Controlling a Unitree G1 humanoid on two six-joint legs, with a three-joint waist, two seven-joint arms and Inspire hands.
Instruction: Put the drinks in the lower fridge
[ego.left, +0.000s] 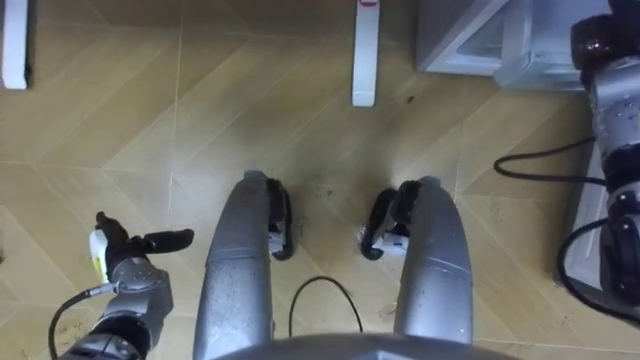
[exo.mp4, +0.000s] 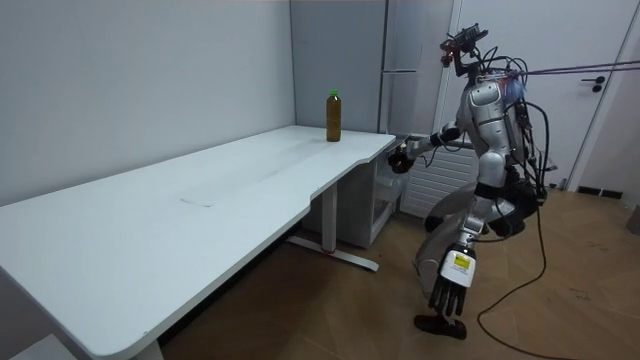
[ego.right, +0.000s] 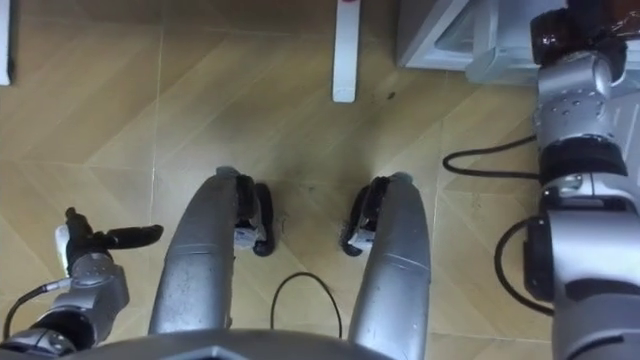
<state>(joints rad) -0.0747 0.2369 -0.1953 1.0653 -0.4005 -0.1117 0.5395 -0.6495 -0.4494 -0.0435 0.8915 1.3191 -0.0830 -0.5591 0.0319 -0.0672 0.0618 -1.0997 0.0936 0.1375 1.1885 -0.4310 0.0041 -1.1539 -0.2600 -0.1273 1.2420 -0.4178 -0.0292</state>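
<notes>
Bottle (exo.mp4: 333, 117): amber drink, green cap, upright on the far corner of the white desk (exo.mp4: 200, 200), near the grey fridge (exo.mp4: 403, 90); label too small to read.
Left robot hand (ego.left: 140, 243): low beside the left knee, fingers straight and apart, holding nothing.
Right robot hand (ego.left: 598, 40): stretched forward to the fridge's lower part; its fingers cannot be made out.
Eye views: white desk foot (ego.left: 363, 60) with a small red mark.
Room view: robot standing bent-kneed at the desk's end.
</notes>
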